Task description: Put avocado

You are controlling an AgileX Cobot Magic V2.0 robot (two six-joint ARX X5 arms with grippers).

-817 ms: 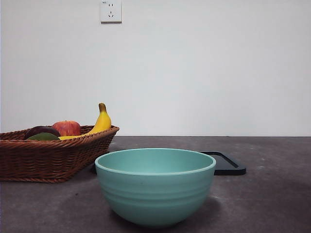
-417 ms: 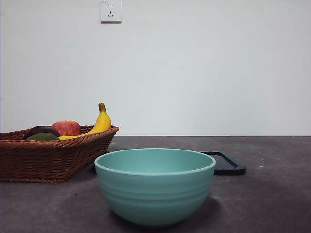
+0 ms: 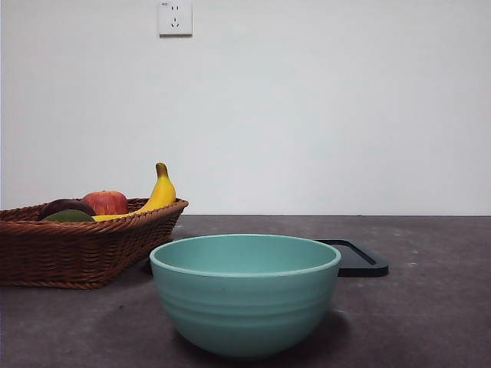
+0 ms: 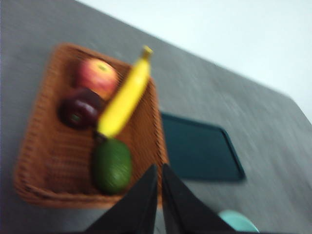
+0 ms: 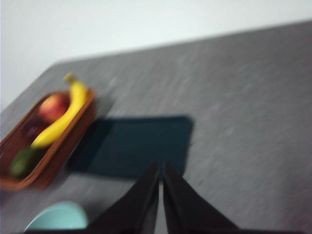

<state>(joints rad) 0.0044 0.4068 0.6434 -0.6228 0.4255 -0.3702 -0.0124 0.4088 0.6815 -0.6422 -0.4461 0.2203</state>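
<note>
Setting: a dark grey table (image 3: 430,307) is stretching back to a plain white wall (image 3: 322,107), where a white socket (image 3: 175,17) is sitting high up in the front view.

Basket: a brown wicker basket (image 3: 77,249) is resting on the table at the left of the front view, holding four fruits.

Avocado: the avocado (image 4: 112,165) is lying in the basket at the end nearer the left wrist camera, just beside the lower tip of the banana (image 4: 124,95); in the front view only a green sliver of it is peeking over the rim.

Other fruit: a red apple (image 4: 96,77) and a dark purple fruit (image 4: 79,108) are lying side by side along the banana, which is leaning with its stem up over the basket's far rim.

Bowl: a teal bowl (image 3: 245,295) is standing upright in the foreground, apart from the basket.

Tray: a flat black tray (image 3: 357,257) is lying behind the bowl and just beside the basket.

Left gripper: the left gripper (image 4: 159,170) is hanging high up, short of the basket and out of the front view, its jaws pressed together and holding nothing.

Right gripper: the right gripper (image 5: 160,168) is hanging high up, well short of the tray and out of the front view, jaws likewise closed and empty; both wrist views are blurred.
</note>
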